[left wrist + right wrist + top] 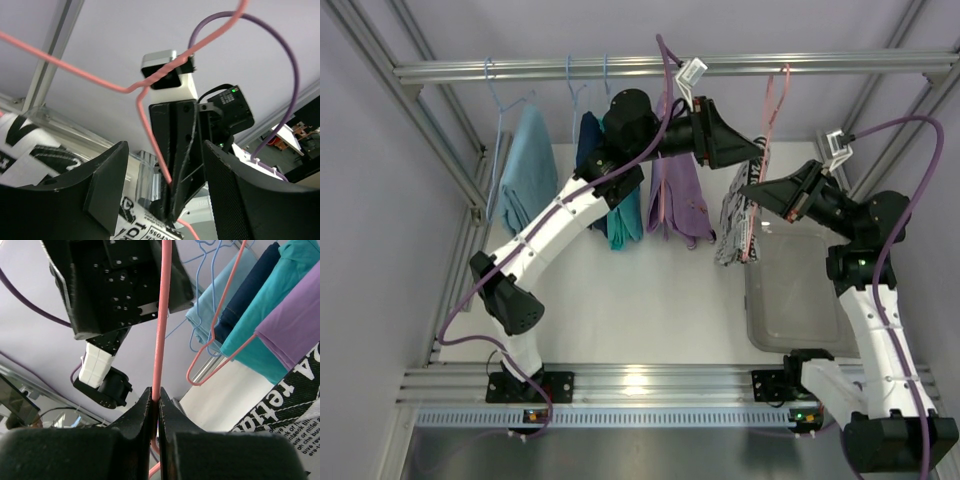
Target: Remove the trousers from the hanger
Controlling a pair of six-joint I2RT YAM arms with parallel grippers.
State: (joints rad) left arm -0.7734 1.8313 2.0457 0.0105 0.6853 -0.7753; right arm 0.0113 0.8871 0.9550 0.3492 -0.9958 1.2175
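The pink wire hanger hangs from the rail at the right and carries black-and-white printed trousers. My right gripper is shut on the hanger's wire; in the right wrist view its jaws pinch the pink wire, with the trousers at lower right. My left gripper is open just above, beside the hanger. In the left wrist view its jaws stand wide apart around the pink wire without touching it, with the trousers below left.
The rail also holds light-blue wire hangers with a light-blue garment and navy and teal ones, and a second pink hanger with a purple garment. A clear plastic bin sits below the trousers.
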